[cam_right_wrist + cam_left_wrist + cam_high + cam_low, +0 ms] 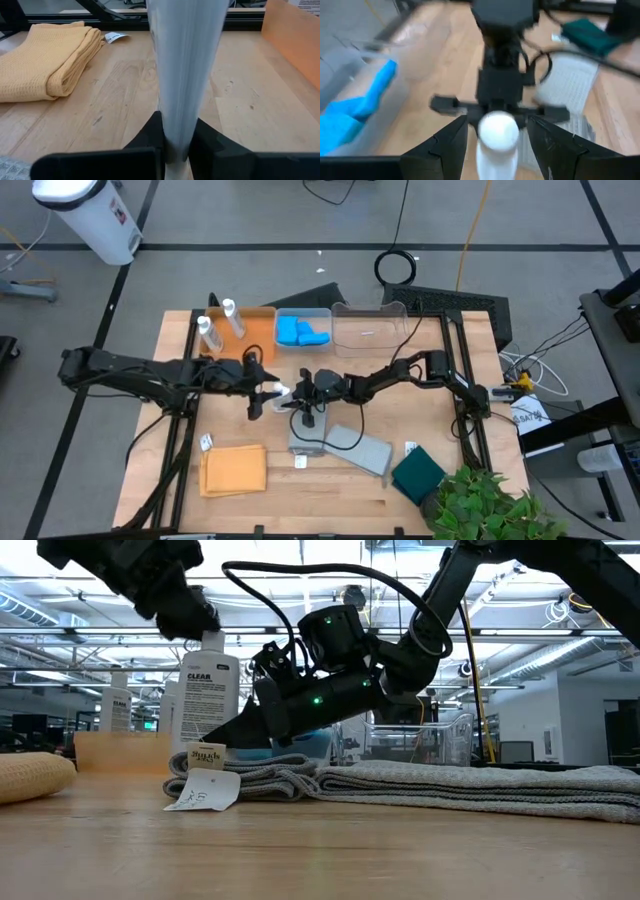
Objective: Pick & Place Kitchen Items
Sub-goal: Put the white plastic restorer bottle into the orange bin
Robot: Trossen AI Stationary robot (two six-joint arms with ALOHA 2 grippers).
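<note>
A white capped bottle [279, 391] [205, 690] stands upright at mid-table between my two grippers. My right gripper [296, 392] [177, 140] is shut on its lower part. My left gripper [267, 392] [496, 125] is at the bottle's top, its open fingers on either side of the white cap [495, 131] with a sliver of gap on each side. Two more white bottles [205, 328] stand on the orange tray [258, 330]. Blue sponges [302, 332] lie in a clear bin. Grey [345, 445], orange [233, 470] and dark green [417, 472] cloths lie flat on the table. My right gripper pinches the bottle's lower part [177, 134] between its two fingers, coming nearly level from the table's right side, fingers across the bottle. The bottle stands upright in the hold and looks narrower where it is pinched. Its base is hidden by the gripper and the grey cloth.
A second clear bin [370, 330] stands at the back right of the sponge bin. The grey cloth [450, 785] lies just in front of the grippers, a paper tag [205, 790] at its end. A green plant [480, 500] overhangs the near right corner.
</note>
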